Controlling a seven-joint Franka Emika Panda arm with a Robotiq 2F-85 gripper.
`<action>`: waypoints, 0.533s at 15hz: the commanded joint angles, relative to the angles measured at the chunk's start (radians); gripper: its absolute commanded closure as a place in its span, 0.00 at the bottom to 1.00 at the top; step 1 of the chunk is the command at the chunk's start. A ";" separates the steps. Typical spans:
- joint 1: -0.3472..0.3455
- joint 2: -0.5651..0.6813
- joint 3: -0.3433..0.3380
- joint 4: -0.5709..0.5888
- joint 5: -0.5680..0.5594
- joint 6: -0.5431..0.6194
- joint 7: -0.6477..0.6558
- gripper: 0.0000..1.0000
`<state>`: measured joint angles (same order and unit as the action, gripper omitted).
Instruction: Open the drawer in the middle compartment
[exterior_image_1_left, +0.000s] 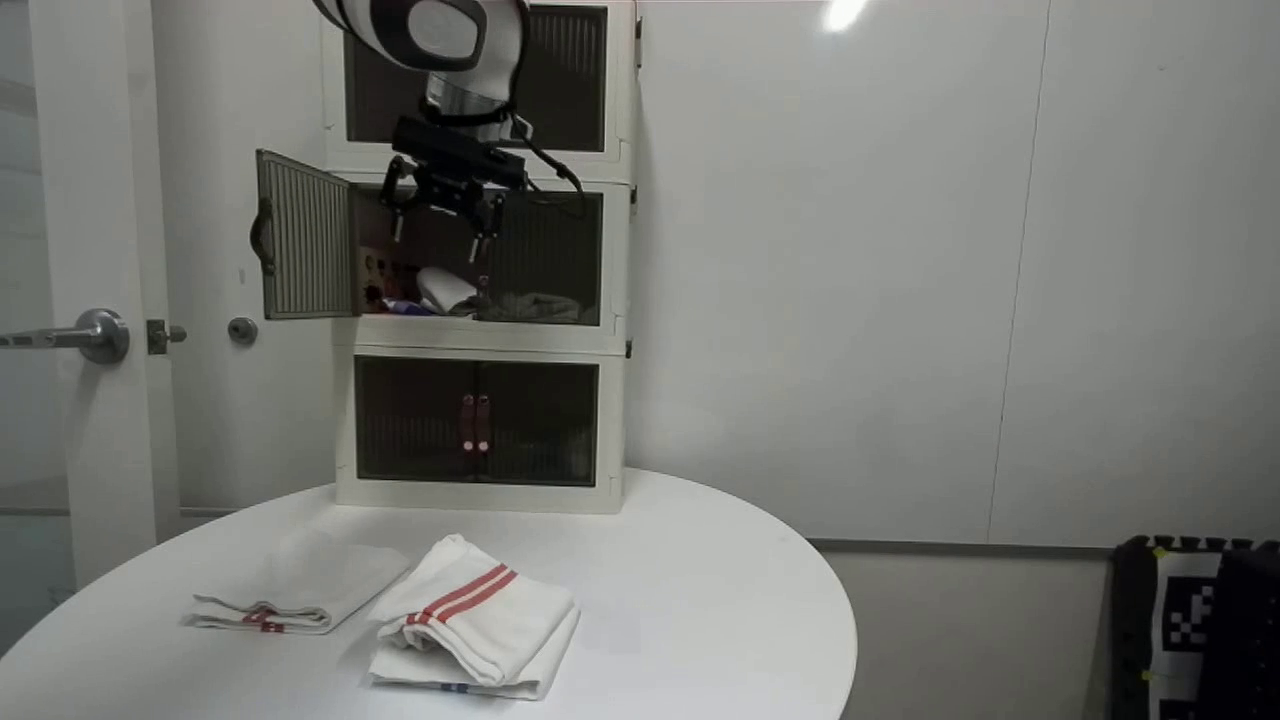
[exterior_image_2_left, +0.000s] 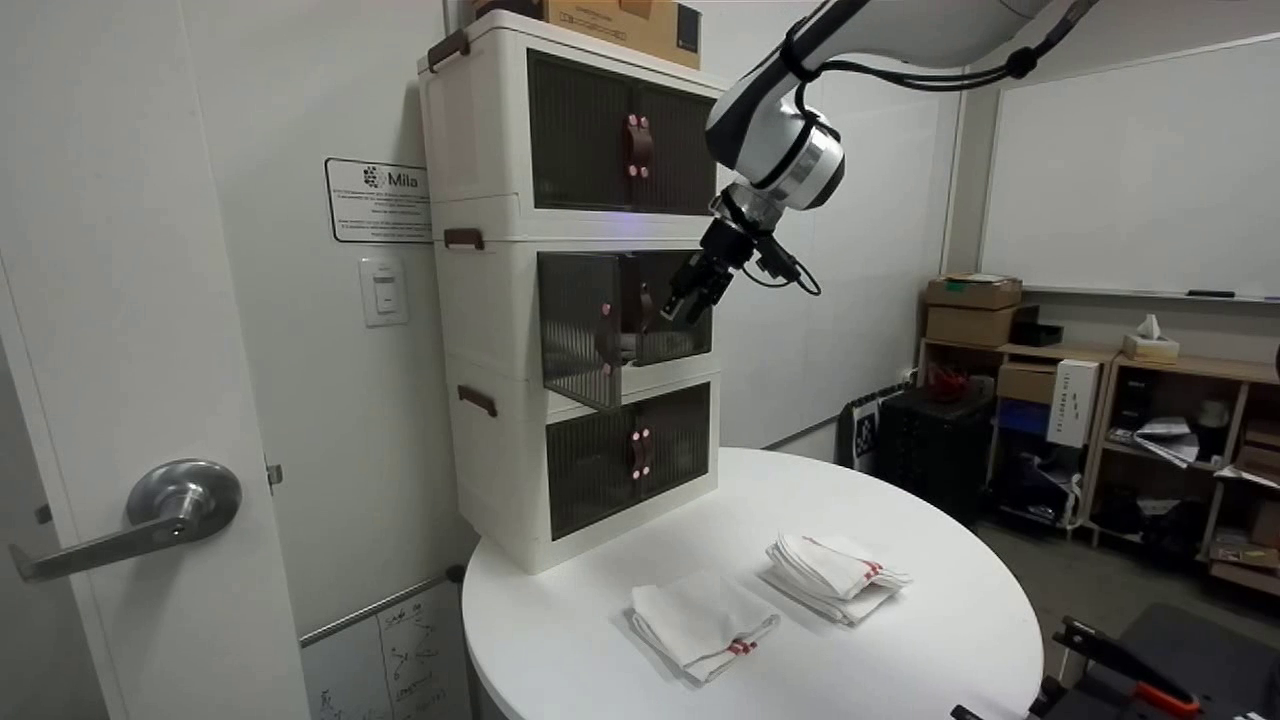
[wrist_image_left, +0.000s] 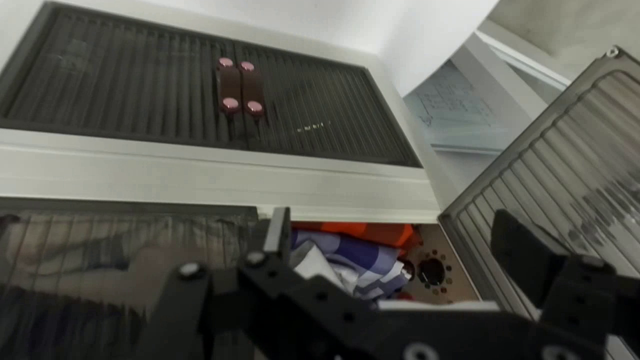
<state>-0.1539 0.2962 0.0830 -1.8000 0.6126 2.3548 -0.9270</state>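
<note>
The drawer is a dark ribbed see-through door panel (exterior_image_1_left: 308, 240) on the middle compartment (exterior_image_1_left: 614, 260). It stands swung open; it also shows in an exterior view (exterior_image_2_left: 578, 325) and at the right of the upside-down wrist view (wrist_image_left: 555, 170). The like panel beside it (exterior_image_1_left: 548, 255) is closed. Inside the opening lie a blue-and-white packet (wrist_image_left: 360, 255), an orange-red item (wrist_image_left: 365, 231) and a white item (exterior_image_1_left: 445, 290). My gripper (exterior_image_1_left: 437, 240) is open and empty in front of the opening, fingers tilted down. Its fingers spread wide in the wrist view (wrist_image_left: 400, 245).
The top unit (exterior_image_2_left: 480, 120) and lower unit (exterior_image_2_left: 500, 460) have closed panels. Folded white cloths (exterior_image_1_left: 300, 585) (exterior_image_1_left: 480, 620) lie on the round white table (exterior_image_1_left: 720, 600). A cardboard box (exterior_image_2_left: 625, 25) sits atop the stack. A room door with a lever handle (exterior_image_1_left: 100, 336) stands at the left.
</note>
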 joint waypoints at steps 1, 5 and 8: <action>-0.089 0.059 0.038 0.072 0.259 -0.030 -0.234 0.00; -0.128 0.105 0.016 0.133 0.489 -0.129 -0.518 0.00; -0.135 0.144 -0.009 0.178 0.581 -0.272 -0.656 0.00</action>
<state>-0.2844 0.3852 0.0925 -1.6983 1.1183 2.2053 -1.4612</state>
